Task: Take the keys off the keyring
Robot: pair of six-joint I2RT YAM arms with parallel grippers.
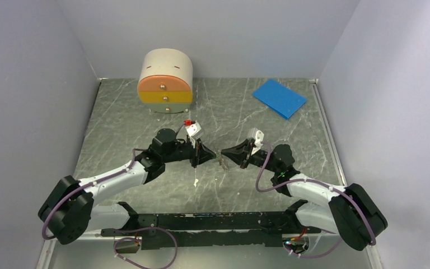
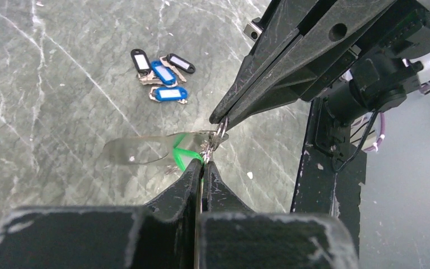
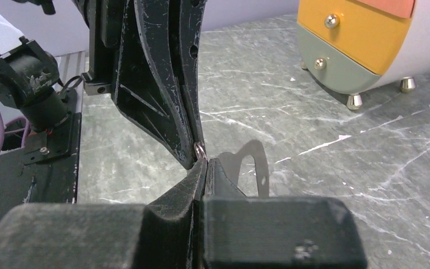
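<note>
Left wrist view: you see the left gripper (image 2: 202, 163) clamped on the small silvery metal keyring (image 2: 211, 143), with the right gripper (image 2: 220, 117) pinching the same ring from above.
Held thing: the bright green plastic key tag with a clear sleeve (image 2: 171, 148) hangs off the ring, lifted clear of the grey marbled table (image 2: 50, 84), between the two fingertips.
Step in hand: by my reading, you are working the green key off the ring, both pincers closed tight on it.
Next move: you likely need one gripper to hold the ring steady while the other twists or slides the key along the coil to its end.
Orientation: the tag's long axis runs roughly level, pointing left, away from the ring.
Already loose: blue and black tagged keys (image 2: 162, 75) lie bunched on the table, well apart.
Right wrist view: a small ring glints at the fingertips (image 3: 200, 150).
</note>
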